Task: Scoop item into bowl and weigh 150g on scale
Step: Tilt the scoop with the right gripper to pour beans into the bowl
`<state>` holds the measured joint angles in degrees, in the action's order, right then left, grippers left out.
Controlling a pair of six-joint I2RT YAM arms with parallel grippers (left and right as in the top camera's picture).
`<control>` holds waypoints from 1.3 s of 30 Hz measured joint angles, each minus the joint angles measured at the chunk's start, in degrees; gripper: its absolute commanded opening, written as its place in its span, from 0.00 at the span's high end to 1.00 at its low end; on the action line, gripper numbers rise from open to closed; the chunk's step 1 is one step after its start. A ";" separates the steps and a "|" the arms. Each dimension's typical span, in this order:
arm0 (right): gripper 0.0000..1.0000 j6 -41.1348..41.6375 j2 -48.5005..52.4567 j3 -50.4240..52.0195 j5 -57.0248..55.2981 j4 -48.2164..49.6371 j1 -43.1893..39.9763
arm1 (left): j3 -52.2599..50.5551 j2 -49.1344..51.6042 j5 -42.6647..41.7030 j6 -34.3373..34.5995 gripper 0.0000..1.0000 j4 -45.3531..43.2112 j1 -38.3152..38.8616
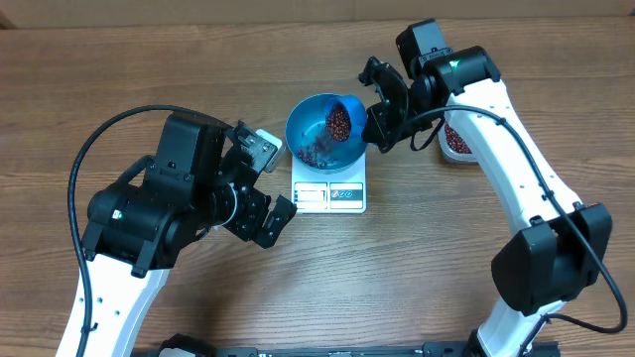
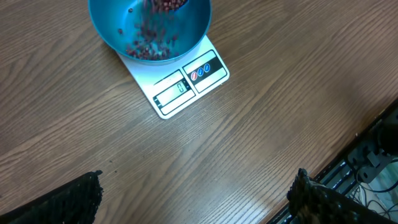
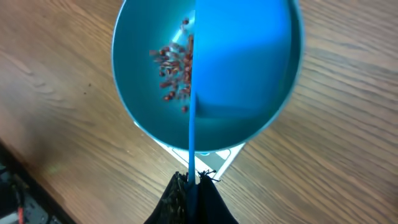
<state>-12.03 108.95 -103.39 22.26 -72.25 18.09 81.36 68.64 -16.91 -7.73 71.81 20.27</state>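
The bright blue bowl [image 1: 303,117] sits on the small white scale [image 1: 329,193] at mid-table. My right gripper [image 1: 377,119] is shut on the thin handle [image 3: 191,140] of a blue scoop [image 1: 344,109], which is tipped over the bowl's right rim. Red-brown beans [image 1: 339,122] spill from it, blurred in the air [image 3: 175,59], onto a small heap in the bowl [image 2: 149,50]. My left gripper [image 1: 266,183] hovers wide open left of the scale, holding nothing; its fingertips [image 2: 68,199] frame bare wood in the left wrist view. The scale [image 2: 186,87] shows its display, unreadable.
A clear tub of beans [image 1: 457,141] stands right of the bowl, mostly hidden under my right arm. The table's near edge with dark cables [image 2: 373,162] shows at the right of the left wrist view.
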 measured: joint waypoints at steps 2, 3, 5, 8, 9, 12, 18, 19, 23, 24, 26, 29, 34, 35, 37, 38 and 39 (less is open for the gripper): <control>0.96 0.00 -1.05 0.00 -0.26 0.24 0.00 | 0.00 0.00 0.00 0.00 0.00 0.00 0.00; 0.96 0.04 -1.38 0.00 -0.26 0.24 0.00 | 0.00 0.00 -0.02 0.00 0.00 0.00 0.00; 0.96 0.02 -2.67 -0.02 -0.28 0.22 0.00 | 0.00 0.00 -0.02 -0.02 0.01 -0.02 0.00; 0.96 0.04 -3.89 -0.31 -0.55 0.24 0.44 | 0.00 0.00 -0.02 -0.02 0.00 0.00 0.00; 0.96 0.04 -4.00 -0.39 -0.90 0.24 0.81 | 0.00 0.00 -0.02 0.00 0.00 0.00 0.00; 0.96 0.70 -4.02 -0.44 -3.26 0.22 2.78 | 0.00 0.00 -0.02 -0.02 0.00 -0.02 0.00; 0.96 2.01 -4.02 -0.44 -5.70 0.26 4.11 | 0.00 0.00 -0.02 0.00 0.00 0.00 0.00; 0.96 2.47 -4.02 -0.44 -6.34 0.26 4.07 | 0.00 0.00 0.00 0.00 0.00 0.00 0.00; 0.96 3.45 -4.85 -0.44 -7.54 0.85 4.09 | 0.00 0.00 -0.02 -0.02 0.00 0.00 0.00; 0.96 3.50 -5.09 -0.44 -7.72 0.90 4.09 | 0.00 0.00 -0.02 0.00 0.00 0.00 0.00; 0.96 3.98 -6.88 -0.46 -8.33 0.92 4.09 | 0.00 0.00 -0.02 -0.02 0.01 0.00 0.00; 0.96 4.28 -8.76 -1.03 -8.85 1.01 4.07 | 0.00 0.00 0.00 0.00 0.00 0.00 0.00; 0.96 4.31 -10.67 -1.53 -9.18 1.42 4.07 | 0.00 0.00 -0.02 0.00 0.00 0.00 0.00; 0.96 4.33 -10.86 -1.55 -9.20 1.55 4.07 | 0.00 0.00 0.00 0.00 0.01 0.00 0.00; 0.96 4.35 -10.97 -2.16 -9.38 1.51 4.09 | 0.00 0.00 0.00 0.00 0.01 0.00 -0.02; 0.96 4.35 -10.97 -2.58 -9.55 1.53 4.09 | 0.00 0.00 -0.02 0.00 0.00 0.00 0.00; 0.96 4.37 -10.97 -3.02 -9.73 1.51 4.09 | 0.00 0.00 -0.02 0.00 0.01 -0.02 0.00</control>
<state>-7.66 97.97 -106.41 12.53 -70.74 22.17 81.36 68.64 -16.93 -7.73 71.79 20.27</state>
